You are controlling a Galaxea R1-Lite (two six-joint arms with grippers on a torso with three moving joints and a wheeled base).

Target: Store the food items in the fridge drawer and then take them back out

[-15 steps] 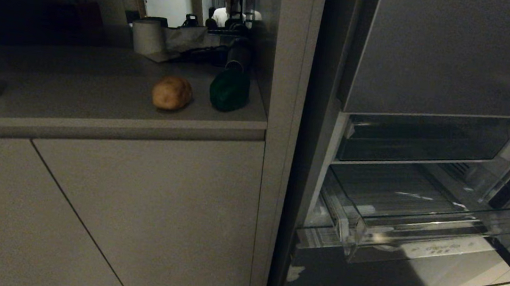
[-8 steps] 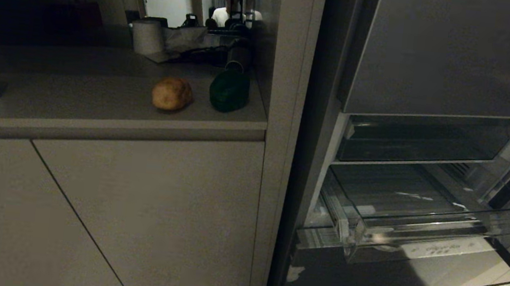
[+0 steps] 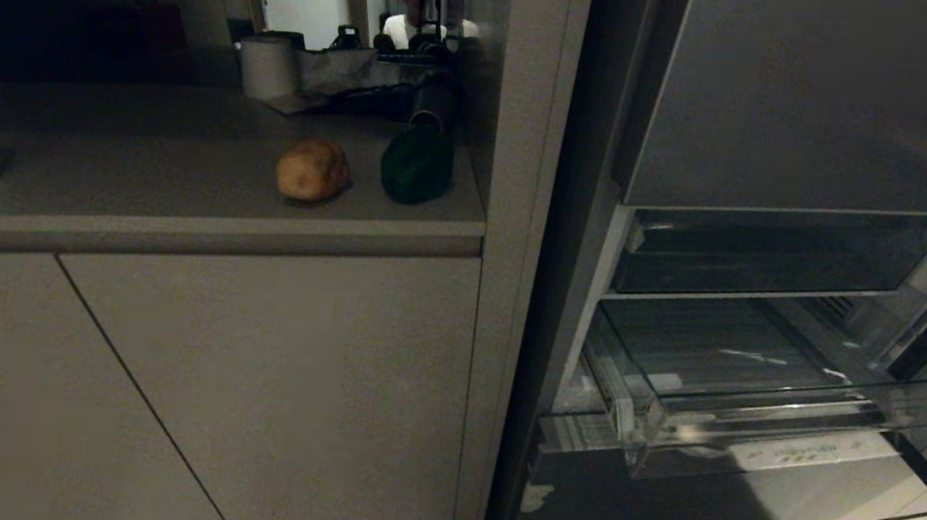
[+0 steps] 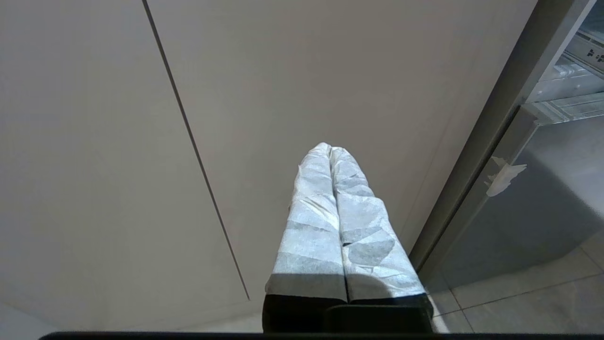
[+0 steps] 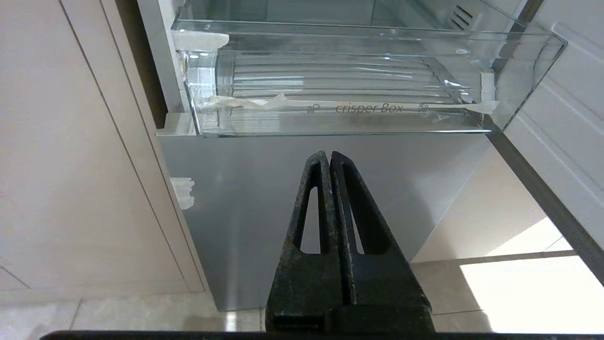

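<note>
Below the pulled-out clear fridge drawer (image 5: 339, 94), low before its grey lower panel (image 5: 264, 198), the right gripper (image 5: 329, 158) hangs with its fingers pressed together, empty. Left of the drawer, the left gripper (image 4: 330, 150) faces the cabinet door (image 4: 283, 85), fingers also together and empty. Up on the counter (image 3: 180, 170) left of the drawer, farther back, the potato (image 3: 312, 169) and green bell pepper (image 3: 416, 167) sit side by side.

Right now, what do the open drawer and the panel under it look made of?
Drawer: clear, glossy hard plastic, by the look; its ribbed floor shows through the front wall. Panel: smooth grey, faint sheen, likely coated metal or laminate; tape scrap stuck on.
</note>
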